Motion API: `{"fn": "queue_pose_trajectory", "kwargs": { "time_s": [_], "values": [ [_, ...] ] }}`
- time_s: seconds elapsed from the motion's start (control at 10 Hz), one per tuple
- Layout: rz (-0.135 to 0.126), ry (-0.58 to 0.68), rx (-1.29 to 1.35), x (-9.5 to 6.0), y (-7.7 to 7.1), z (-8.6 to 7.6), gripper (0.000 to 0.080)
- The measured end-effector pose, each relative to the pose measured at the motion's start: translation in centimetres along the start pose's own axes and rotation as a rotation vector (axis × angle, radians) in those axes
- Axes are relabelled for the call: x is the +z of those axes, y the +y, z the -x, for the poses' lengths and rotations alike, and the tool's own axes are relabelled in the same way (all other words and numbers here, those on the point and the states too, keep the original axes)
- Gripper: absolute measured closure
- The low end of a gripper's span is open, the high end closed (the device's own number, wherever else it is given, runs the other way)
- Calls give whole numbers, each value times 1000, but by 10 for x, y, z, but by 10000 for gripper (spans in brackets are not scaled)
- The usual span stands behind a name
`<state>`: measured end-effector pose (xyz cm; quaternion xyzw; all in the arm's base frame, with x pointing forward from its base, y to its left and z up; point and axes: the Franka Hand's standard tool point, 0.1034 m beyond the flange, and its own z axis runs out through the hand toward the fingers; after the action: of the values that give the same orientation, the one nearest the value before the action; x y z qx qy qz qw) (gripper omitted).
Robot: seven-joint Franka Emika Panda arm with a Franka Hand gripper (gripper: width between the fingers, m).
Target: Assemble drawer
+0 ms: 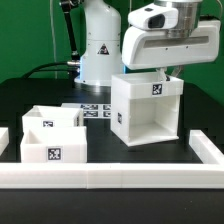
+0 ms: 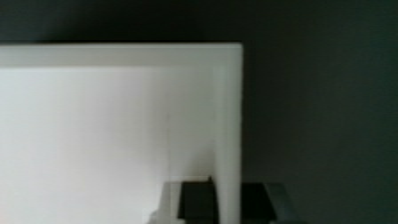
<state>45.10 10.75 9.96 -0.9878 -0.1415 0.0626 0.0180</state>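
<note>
The arm reaches straight down over the cube housing, which hangs just above the black table near the two trays, and the gripper is closed on its thin wall.

A flat green backdrop fills the exterior view from ten o'clock round to twelve, evenly lit and plain. Below it lies a matte black table, whose surface shows almost no glare. A low white border wall runs along the table's near edge at six o'clock and turns back toward the rear at four o'clock; a short piece of it shows at eight o'clock. Just off the centre, toward nine o'clock, the marker board lies flat on the table. A dark cable curves along the table's far edge at ten o'clock. In the wrist view the table is a plain dark field.
</note>
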Motion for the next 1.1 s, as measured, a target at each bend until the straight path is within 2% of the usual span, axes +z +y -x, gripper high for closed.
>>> {"fn": "queue_pose_trajectory", "kwargs": {
  "time_s": [0.3, 0.4, 0.7, 1.1],
  "values": [
    [-1, 11, 62, 0, 26, -20, 762],
    [-3, 26, 71, -2, 33, -33, 762],
    [-7, 66, 117, -7, 37, -72, 762],
    [-10, 110, 120, -12, 43, -107, 762]
  ]
}}
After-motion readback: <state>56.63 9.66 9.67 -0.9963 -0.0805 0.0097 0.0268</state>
